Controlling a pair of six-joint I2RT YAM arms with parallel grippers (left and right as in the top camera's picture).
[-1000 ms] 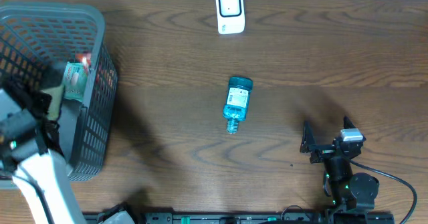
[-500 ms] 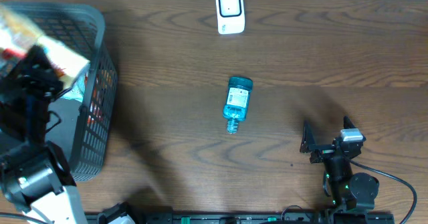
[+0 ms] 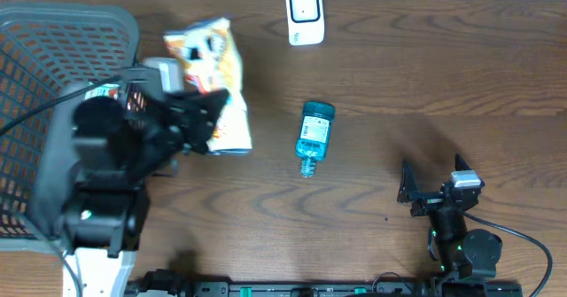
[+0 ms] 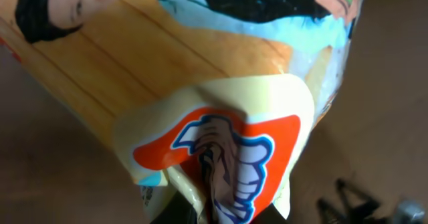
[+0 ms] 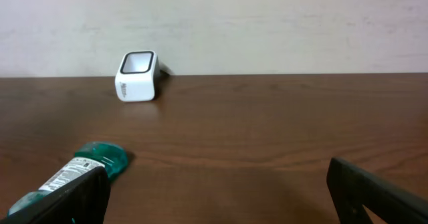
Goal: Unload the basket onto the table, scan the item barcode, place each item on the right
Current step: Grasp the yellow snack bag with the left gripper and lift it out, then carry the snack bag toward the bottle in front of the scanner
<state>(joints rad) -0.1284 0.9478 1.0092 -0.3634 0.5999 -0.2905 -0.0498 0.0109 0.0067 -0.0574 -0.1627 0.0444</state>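
**Left hand** [image 3: 215,111]: clenched on the lower part of a snack bag [image 3: 205,53]. It holds the bag above the worktop [image 3: 372,84], just right of the grey mesh basket [image 3: 80,15] and left of the barcode scanner [image 3: 304,15]. In the wrist view the foil puckers where the jaws pinch it, and the fingers are almost hidden beneath the bag.

**Arm pose:** the forearm reaches rightward from the near left. The wrist is turned so that the bag fans out toward the far edge, printed front up. No barcode can be made out on the faces shown, so it is probably on the back panel.

**Step in hand, as judged:** carrying the bag to the scanner, which stands at the far edge.
- The bag should travel right and far.
- The wrist should roll until the barcode panel faces the scanner window, flat and steady, near it but not touching.
- Wrinkled foil over the code would hinder a reading.
- A blue-green bottle [image 3: 314,136] lies on its side at centre, so the path is best kept on its far side.

**Right hand** [image 3: 431,183]: released, jaws wide, holding nothing, at the near right and well apart from the bag.
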